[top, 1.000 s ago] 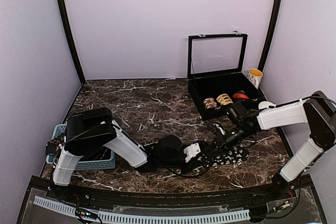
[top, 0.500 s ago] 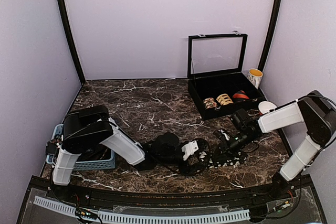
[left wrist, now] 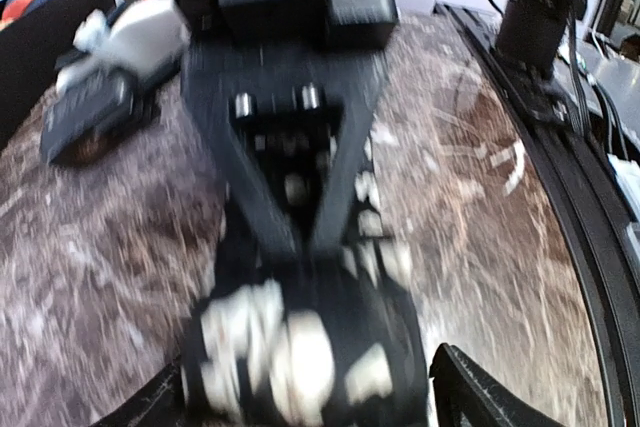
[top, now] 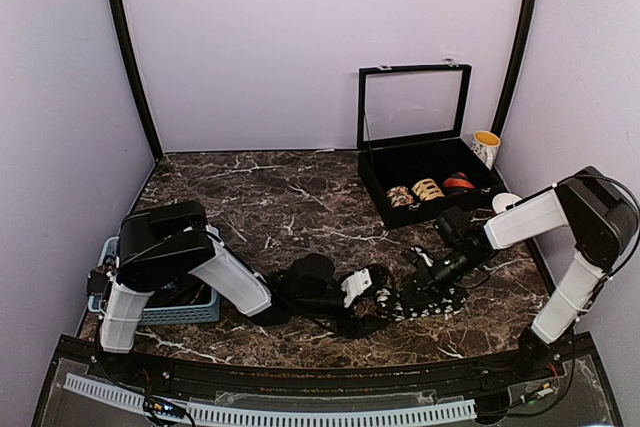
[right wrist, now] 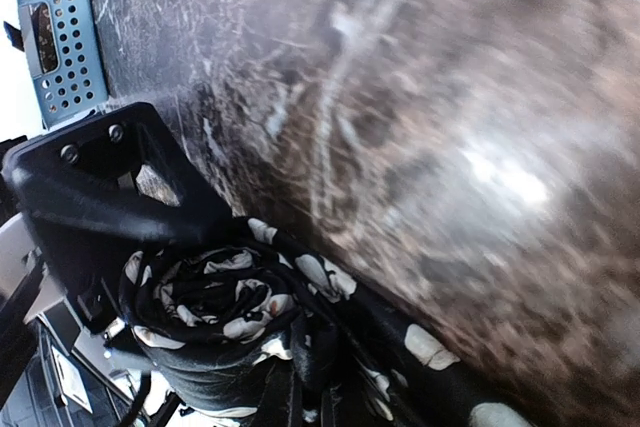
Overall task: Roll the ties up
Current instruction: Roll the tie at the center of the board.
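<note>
The black, white-printed fabric necktie lies on the dark marble table, its coiled end at the left gripper and its flat length under the right gripper. The black glass-lidded case stands beyond the right gripper. The blue slotted plastic basket sits well left of the left gripper.

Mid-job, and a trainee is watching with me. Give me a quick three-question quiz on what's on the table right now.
1. True or false: the black glass-lidded case stands open.
2. The blue slotted plastic basket sits nearest: A the left arm, B the case, C the right arm.
3. Which gripper has its fingers around the coiled end of the black white-printed fabric necktie?
Key: 1 true; 2 A; 3 the left gripper.
</note>
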